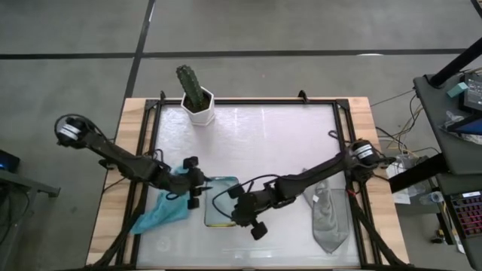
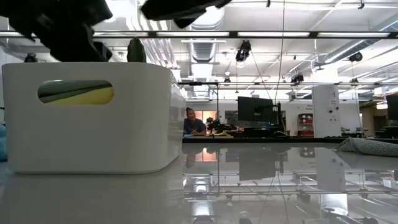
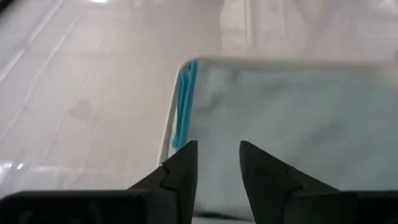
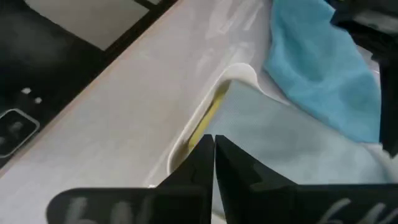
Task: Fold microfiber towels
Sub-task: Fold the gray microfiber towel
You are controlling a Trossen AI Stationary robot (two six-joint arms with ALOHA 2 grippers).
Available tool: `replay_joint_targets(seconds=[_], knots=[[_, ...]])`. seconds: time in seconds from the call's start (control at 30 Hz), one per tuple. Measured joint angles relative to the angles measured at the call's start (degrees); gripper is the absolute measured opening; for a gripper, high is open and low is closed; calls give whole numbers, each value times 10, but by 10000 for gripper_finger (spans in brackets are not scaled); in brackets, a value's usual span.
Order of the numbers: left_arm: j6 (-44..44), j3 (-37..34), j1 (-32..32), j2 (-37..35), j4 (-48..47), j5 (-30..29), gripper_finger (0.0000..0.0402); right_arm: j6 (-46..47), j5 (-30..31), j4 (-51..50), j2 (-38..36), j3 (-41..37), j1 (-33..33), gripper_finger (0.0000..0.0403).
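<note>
left gripper (image 1: 194,183) jaws partly open over tray (image 1: 208,218) w/ teal towel (image 1: 162,211) beside; cloth's light, floppy, so i'd pinch a corner.

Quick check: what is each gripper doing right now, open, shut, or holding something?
Left gripper: partly open, over the white tray.
Right gripper: shut, empty, over the tray.

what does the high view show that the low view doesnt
Only the high view shows the cactus's white pot, the grey towel at the table's right, and the teal towel at its left. Only the low view shows the tray's handle slot, with yellow cloth behind it, and a person in the room beyond. Both show the white tray and the grippers.
</note>
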Motion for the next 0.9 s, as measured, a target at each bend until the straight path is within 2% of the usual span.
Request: replay_joint_targets(seconds=[0.13,0.27,0.4,0.6,0.7,0.9], knots=[[17,0,0,-30,23,-1,104,23,30,-89,-34,0,11,8],[66,-5,-7,-36,107,-3,104,100,86,-202,-78,-12,26,8],[120,-7,-10,-26,181,-1,104,210,109,-319,-112,-29,33,8],[164,-7,-11,-14,255,-1,104,458,111,-486,-151,-81,16,15],[189,-5,-11,-7,260,-1,104,550,112,-534,-167,-127,9,35],[253,-7,-7,-7,288,-10,104,677,106,-514,-190,-241,0,107]])
